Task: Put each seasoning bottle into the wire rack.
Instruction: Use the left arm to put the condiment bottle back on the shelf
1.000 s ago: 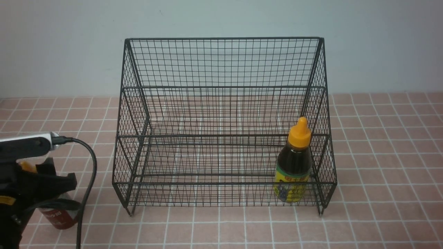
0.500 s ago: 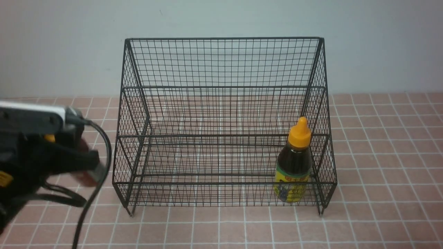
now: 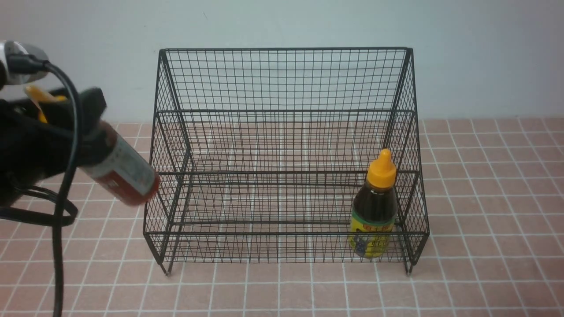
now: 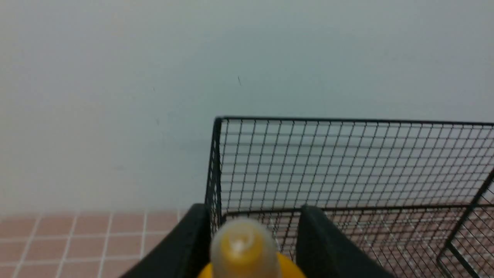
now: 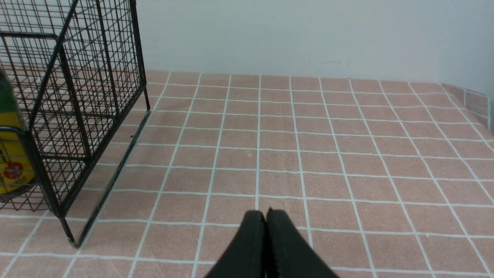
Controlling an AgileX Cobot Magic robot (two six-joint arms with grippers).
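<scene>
The table [image 3: 484,198] was tiled in small dusty-pink squares with white grout and met a pale wall [image 3: 88,26] at the back. The wire rack [image 3: 282,79] stood directly on it, upright on short legs, with its tall grid back toward the wall. The pink surface showed through the mesh, and it stretched on either side of the rack and in front.

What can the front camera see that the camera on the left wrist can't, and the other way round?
Front camera only: the brown bottle standing at the right end of the rack, and the labelled body of the red bottle, tilted in the left hand. Wrist camera only: that bottle's orange cap close up, between the hand's two black fingers. Both: the rack, the pale wall, the pink tiles.
</scene>
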